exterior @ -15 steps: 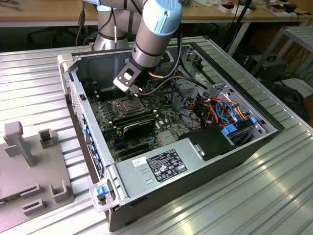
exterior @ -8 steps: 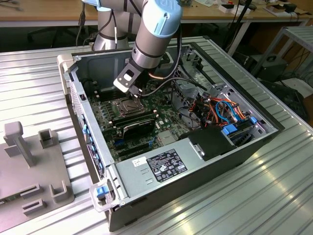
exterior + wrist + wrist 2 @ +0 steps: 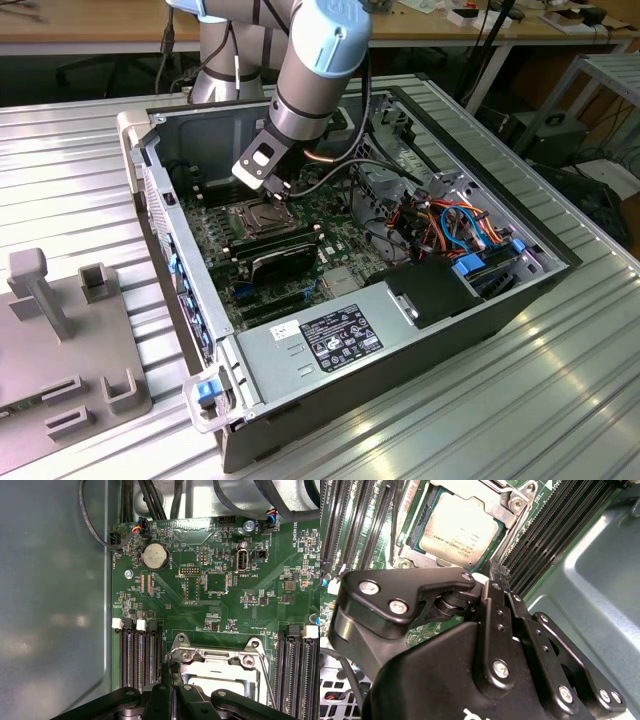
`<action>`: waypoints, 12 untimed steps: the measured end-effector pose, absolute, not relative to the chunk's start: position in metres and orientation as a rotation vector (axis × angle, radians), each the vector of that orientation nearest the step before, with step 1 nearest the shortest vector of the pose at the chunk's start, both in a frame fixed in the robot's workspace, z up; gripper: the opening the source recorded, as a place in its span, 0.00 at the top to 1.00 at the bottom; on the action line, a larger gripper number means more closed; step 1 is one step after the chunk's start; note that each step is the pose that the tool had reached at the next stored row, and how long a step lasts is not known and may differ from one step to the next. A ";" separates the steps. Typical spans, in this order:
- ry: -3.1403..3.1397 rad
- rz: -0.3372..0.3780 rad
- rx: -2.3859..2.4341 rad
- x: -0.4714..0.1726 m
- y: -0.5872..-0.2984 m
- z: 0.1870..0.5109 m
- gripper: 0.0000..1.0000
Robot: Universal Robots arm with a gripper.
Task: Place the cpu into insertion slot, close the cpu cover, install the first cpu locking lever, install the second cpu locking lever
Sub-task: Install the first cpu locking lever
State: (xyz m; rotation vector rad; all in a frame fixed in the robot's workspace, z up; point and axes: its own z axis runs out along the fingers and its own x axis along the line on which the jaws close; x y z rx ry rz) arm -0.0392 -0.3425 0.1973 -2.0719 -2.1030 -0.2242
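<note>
Cpu (image 3: 457,532) seated, cover (image 3: 485,497) down; my gripper (image 3: 498,572) is closed at its corner (levers (image 3: 266,680) outstanding, I judge).

The cpu (image 3: 457,535) showed a dull silvery-tan face, the circuit board (image 3: 200,610) was green, the end effector (image 3: 498,575) black, the table (image 3: 60,150) ribbed silver.

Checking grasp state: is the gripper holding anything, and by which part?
Cannot tell. The gripper sits at the cpu cover's edge; the cpu lies under that cover, unheld.
</note>
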 end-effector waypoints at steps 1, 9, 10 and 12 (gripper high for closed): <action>-2.103 -0.224 -2.072 -0.039 -0.342 0.197 0.89; -2.103 -0.225 -2.072 -0.039 -0.342 0.207 0.89; -2.103 -0.225 -2.072 -0.039 -0.342 0.209 0.89; -2.103 -0.225 -2.072 -0.039 -0.342 0.214 0.89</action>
